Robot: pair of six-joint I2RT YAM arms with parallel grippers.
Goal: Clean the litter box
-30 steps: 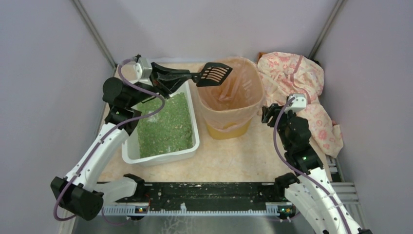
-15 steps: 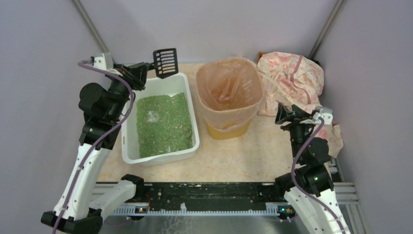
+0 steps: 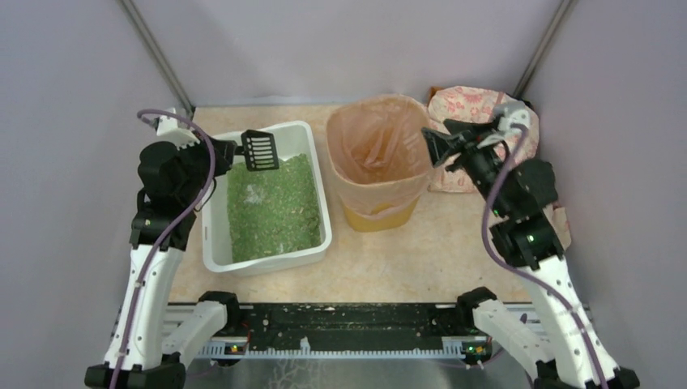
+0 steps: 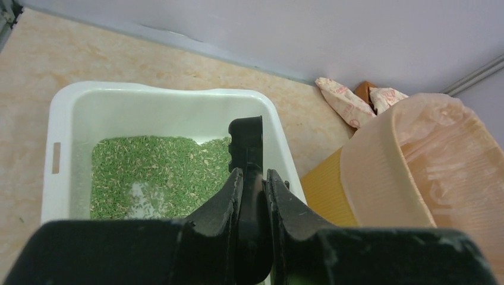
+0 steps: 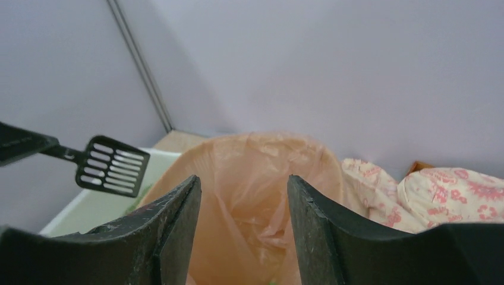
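Your left gripper [image 4: 254,178] clamps the stiff, light scoop [image 3: 261,151] by its handle, loose litter [image 3: 271,207] below the jaws; right gripper [image 5: 242,184] gapes empty.

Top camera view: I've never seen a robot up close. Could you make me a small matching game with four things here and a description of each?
Things:
1. scoop
2. litter box
3. bin
4. cloth

Descriptions:
A. lined with a thin orange bag
B. pink floral, crumpled in the far right corner
C. black, held in the left gripper
D. white, holding green litter

Pairs: 1-C, 2-D, 3-A, 4-B
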